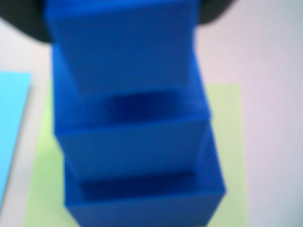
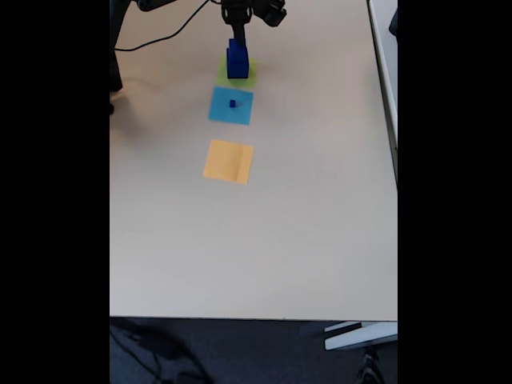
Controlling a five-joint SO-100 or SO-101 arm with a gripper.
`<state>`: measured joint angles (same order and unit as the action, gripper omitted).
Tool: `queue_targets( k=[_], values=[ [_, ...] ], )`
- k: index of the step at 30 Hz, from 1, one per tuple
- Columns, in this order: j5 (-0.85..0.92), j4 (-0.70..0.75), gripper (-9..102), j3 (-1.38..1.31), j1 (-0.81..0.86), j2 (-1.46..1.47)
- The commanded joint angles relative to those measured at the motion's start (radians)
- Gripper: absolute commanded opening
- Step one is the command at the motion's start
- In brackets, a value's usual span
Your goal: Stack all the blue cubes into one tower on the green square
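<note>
Tower of blue cubes point(image 1: 137, 142) standing on the green square point(image 1: 227, 151), seen close from the wrist view and from afar in the fixed view. In the wrist view three graded tiers appear: the widest at the base, a middle block set on it, and an upper block point(image 1: 125, 45) nearest the lens. The lime patch shows on both sides of the base, so the stack sits within the patch rather than over its edge. Ordering from large to small probably keeps each tier fully supported by the one beneath.

In the fixed view the arm's gripper point(image 2: 238, 32) hangs directly above the tower point(image 2: 237, 60), touching its top. The jaws are closed on the upper block, though they are small and dark in this view, and the wrist view is blurred.

Just beside the green square, on the side away from the arm, lies the light-blue square point(image 2: 218, 112), and on it rests one tiny blue cube point(image 2: 233, 103), apart from the tower. The orange square point(image 2: 228, 161) lies farther along the same line on the pale surface point(image 2: 320, 224). Judged from this layout, the tiny cube is the last piece to be added.
</note>
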<state>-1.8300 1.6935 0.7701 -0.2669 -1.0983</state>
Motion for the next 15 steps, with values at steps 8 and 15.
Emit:
queue_targets(
  k=[8,15],
  values=[
    [0.0,0.0,0,-0.044,0.0,-0.012],
    [-0.006,-0.003,0,-0.044,-0.003,-0.002]
  ],
)
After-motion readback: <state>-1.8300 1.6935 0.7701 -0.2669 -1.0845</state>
